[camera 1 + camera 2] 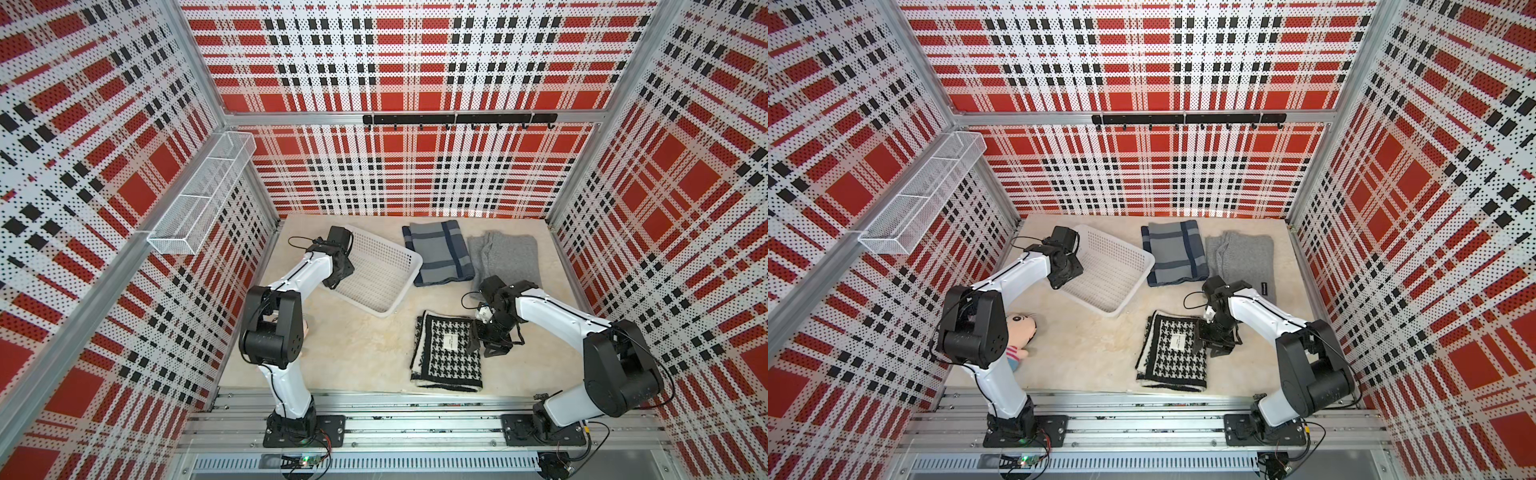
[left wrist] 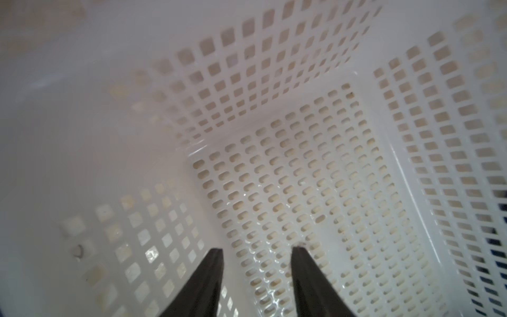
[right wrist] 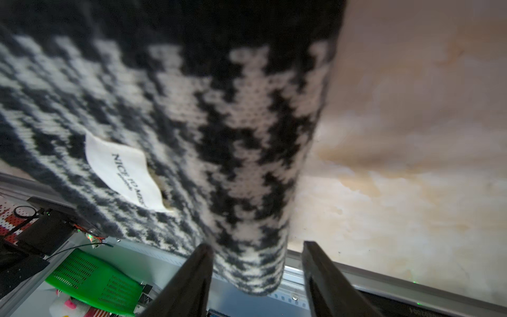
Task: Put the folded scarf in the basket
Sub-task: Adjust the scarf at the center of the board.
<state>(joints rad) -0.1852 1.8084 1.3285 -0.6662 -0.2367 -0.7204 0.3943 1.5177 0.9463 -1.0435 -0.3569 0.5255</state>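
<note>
Black-and-white checked scarf point(image 1: 446, 353) lies folded flat on the table point(image 1: 365, 345), near and right of the basket point(image 1: 374, 270), apart from it in both top views. We find the right gripper point(image 1: 482, 343) at the scarf's right edge; the left gripper point(image 1: 334, 282) hangs at the basket's left wall, we judge to steady it. Left wrist view: jaws apart over the bare basket floor, holding nothing. Right wrist view: jaws straddle the scarf's folded edge, a gap on one side, not clamped; we judge an edge pinch keeps the folds together.
</note>
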